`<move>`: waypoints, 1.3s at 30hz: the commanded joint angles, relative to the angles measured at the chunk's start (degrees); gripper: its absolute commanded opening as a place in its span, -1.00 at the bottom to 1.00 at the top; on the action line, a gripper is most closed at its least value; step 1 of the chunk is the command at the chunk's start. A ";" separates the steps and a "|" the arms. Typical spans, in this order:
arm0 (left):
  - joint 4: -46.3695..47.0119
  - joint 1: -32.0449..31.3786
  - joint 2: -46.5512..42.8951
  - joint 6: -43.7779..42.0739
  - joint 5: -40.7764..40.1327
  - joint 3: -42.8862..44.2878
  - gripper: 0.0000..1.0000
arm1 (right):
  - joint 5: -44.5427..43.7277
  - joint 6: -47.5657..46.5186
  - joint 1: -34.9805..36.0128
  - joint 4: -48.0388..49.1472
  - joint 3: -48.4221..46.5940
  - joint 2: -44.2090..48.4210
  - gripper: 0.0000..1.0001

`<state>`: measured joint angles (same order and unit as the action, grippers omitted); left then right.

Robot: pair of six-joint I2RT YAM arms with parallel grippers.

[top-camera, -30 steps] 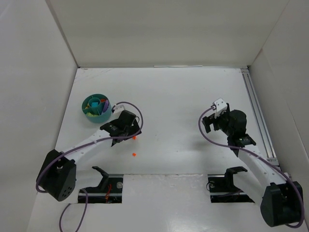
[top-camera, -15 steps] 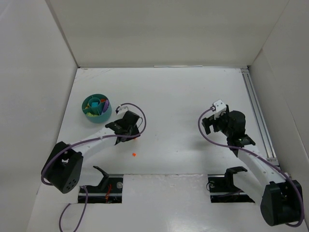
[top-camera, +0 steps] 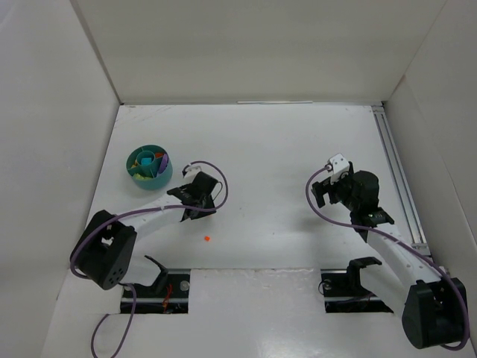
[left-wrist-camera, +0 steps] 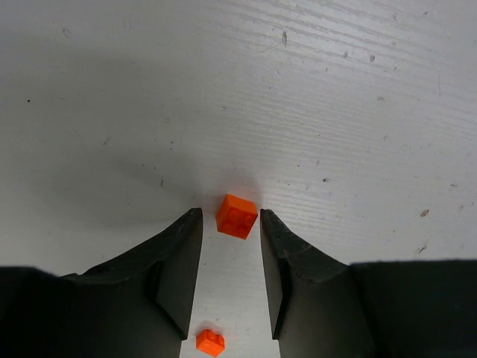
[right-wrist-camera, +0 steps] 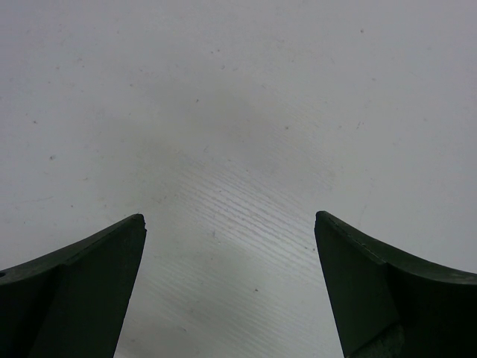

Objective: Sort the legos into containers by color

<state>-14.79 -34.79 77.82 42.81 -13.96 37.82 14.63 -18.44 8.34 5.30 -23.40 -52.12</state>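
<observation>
Small orange plastic brick [left-wrist-camera: 237, 215] flat on the white table [left-wrist-camera: 335, 89], framed by the tips of the left gripper [left-wrist-camera: 229, 215]: jaws parted narrowly, a finger on either side, not clamped. Second orange bit [left-wrist-camera: 210, 341] lying nearer the arm bases. Up-left of these, teal round plastic tub [top-camera: 146, 183] holding purple, green and cyan pieces [top-camera: 153, 162]. Well apart on the other side, right gripper [right-wrist-camera: 229, 218] spread wide, grasping nothing.

You are looking at a white surface [top-camera: 283, 142] boxed in by 3 plain white panels: a left wall [top-camera: 45, 112], a back wall [top-camera: 246, 45] and a right wall [top-camera: 447, 112]. A metal rail [top-camera: 397, 171] runs along the surface's right edge. 2 dark cut-outs [top-camera: 179, 291] break its near strip. The light is soft and even; up close, fine grain lines and small specks show
</observation>
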 commanded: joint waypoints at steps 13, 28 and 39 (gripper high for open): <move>2.39 -0.20 1.19 -2.38 1.12 -1.35 -0.46 | 1.19 0.51 0.45 1.38 0.19 1.32 0.98; 1.17 -0.20 -2.32 -2.90 -2.47 3.12 -0.75 | 1.19 0.51 0.45 1.38 0.19 1.84 0.98; 1.87 15.96 3.03 -11.51 -3.01 24.48 -0.75 | 0.49 -0.02 0.45 1.38 -0.33 1.84 0.98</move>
<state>-13.43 -22.24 79.35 35.00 -15.35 57.49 15.00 -18.46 8.34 5.23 -23.40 -51.16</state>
